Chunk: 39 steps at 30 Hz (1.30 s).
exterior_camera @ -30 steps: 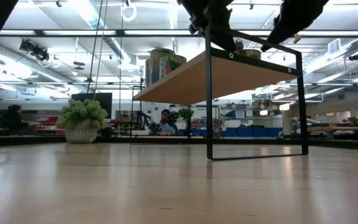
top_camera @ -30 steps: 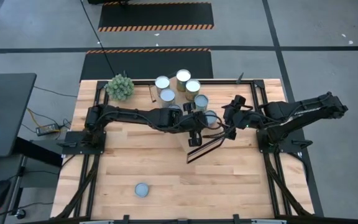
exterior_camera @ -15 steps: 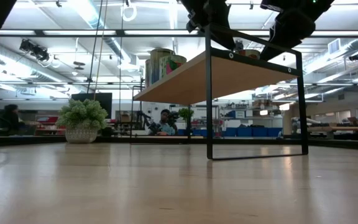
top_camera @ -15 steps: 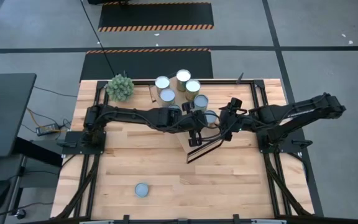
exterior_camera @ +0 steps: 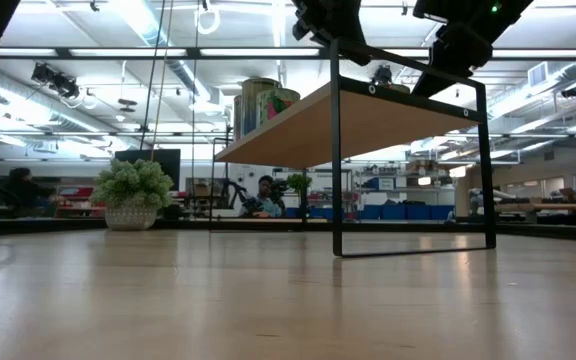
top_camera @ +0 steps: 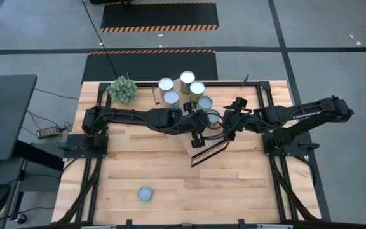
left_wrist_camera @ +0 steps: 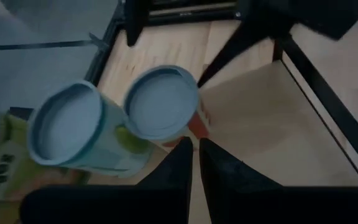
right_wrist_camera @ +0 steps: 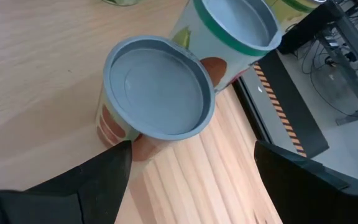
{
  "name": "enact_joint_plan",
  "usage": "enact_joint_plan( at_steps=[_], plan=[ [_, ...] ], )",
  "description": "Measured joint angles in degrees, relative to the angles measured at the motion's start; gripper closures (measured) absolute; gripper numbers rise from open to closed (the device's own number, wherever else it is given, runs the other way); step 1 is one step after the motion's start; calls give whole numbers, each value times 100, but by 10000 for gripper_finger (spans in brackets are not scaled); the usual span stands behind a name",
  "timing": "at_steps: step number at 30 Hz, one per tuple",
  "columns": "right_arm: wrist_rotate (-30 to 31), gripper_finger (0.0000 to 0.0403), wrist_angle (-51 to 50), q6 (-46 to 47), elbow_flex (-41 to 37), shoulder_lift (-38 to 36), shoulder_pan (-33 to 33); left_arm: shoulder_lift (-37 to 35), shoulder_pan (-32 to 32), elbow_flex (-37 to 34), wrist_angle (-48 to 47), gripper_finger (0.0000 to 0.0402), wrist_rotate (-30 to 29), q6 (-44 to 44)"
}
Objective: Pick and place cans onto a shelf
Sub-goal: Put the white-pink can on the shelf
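Slatted light-wood table (top_camera: 170, 172) carries the light-wood shelf with dark metal frame (exterior_camera: 368, 115), crowded with grey-lidded metal cans (top_camera: 184, 89). Right pincer (right_wrist_camera: 185, 180), spread, straddles one can (right_wrist_camera: 157, 87); a skewed approach might topple neighbours. Left pincer (left_wrist_camera: 194, 165) is pressed together nearby, risking collision.

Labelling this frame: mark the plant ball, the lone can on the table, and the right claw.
plant ball (top_camera: 122, 88), high view, middle of the green tuft.
lone can (top_camera: 145, 194), high view, centre of its round top.
right claw (right_wrist_camera: 188, 158), right wrist view, midway between its fingertips.
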Motion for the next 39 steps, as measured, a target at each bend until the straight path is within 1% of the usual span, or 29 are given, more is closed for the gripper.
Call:
enact_joint_plan(
  at_steps=[8, 14, 19, 23, 26, 31, 39],
  plan=[
    [-24, 57, 90, -114, 0, -2, -53, -167, 14, 1, -390, 366, -273, 3],
    [-31, 57, 125, -162, 0, -2, -49, -188, 22, 4, -605, 366, -283, 13],
    [-160, 57, 155, -20, 2, -26, 128, -202, 15, 4, -868, 366, -280, 15],
    [22, 57, 188, -34, 2, -26, 230, -214, 15, 2, -948, 366, -280, 19],
    [155, 57, 327, -209, 4, 17, 237, -245, 18, 2, -951, 366, -299, 64],
    [69, 57, 607, -554, 4, 136, 175, -293, 33, -3, -934, 366, -573, 96],
    [52, 57, 766, -742, 7, 278, 83, -481, 31, -2, -992, 366, -685, 96]
  ],
)
